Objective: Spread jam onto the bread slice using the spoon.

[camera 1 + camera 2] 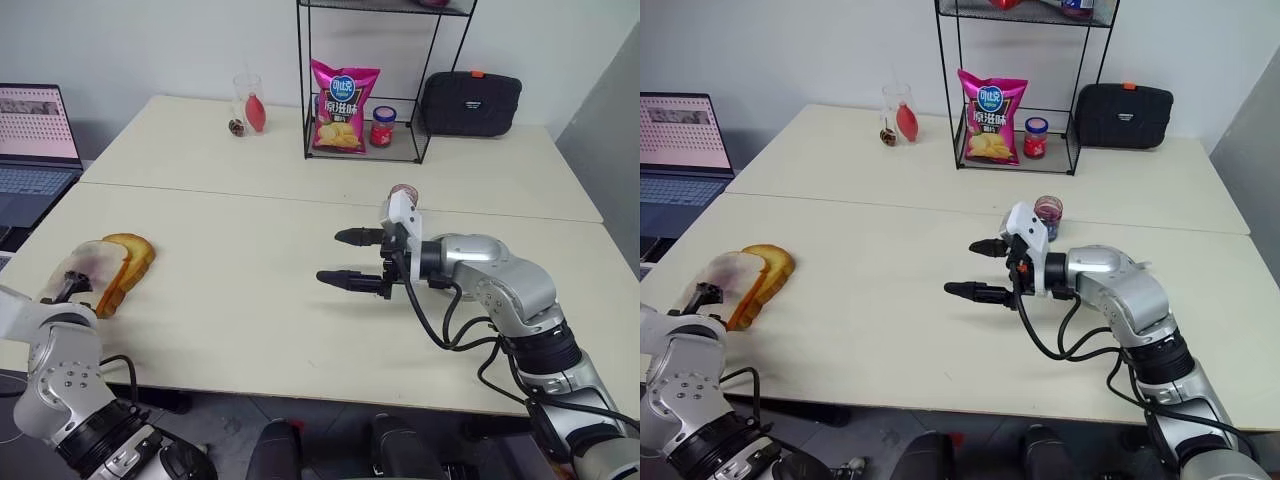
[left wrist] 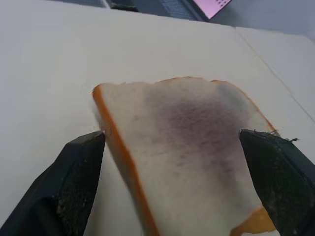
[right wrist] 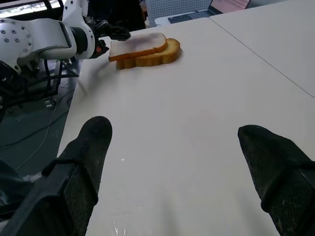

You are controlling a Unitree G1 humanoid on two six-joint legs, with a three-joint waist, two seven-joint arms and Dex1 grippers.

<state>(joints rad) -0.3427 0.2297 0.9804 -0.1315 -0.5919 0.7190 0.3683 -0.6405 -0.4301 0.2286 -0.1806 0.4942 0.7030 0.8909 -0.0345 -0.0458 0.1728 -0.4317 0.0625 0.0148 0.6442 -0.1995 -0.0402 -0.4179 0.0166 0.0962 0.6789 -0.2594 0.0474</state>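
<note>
You are working with both grippers empty: the left gripper [image 2: 172,142] is standing wide open with a finger [image 2: 81,162] on each side of the bread slice [image 2: 197,147], and the right gripper [image 1: 345,257] is hanging equally wide open above bare table [image 1: 250,290], well to the right of the slice and holding nothing. The slice is lying at the table's left edge, leaning on a browner toast slice [image 1: 133,258] just behind it, and a purple jam [image 2: 197,118] smear is already covering the middle of its face, thinning out toward the crust. No spoon is visible, so you are probably either steadying the slice or finishing with it. If you are closing on it, bring the left fingers in slowly and stop at first contact with the crust; the crumb is soft and will likely buckle or tear under a hard pinch. Keep the fingers low on the edges so they are not dragging through the smear. Keep the right gripper clear of the jar [image 1: 1048,212] just behind it while you are moving it toward the slice.
</note>
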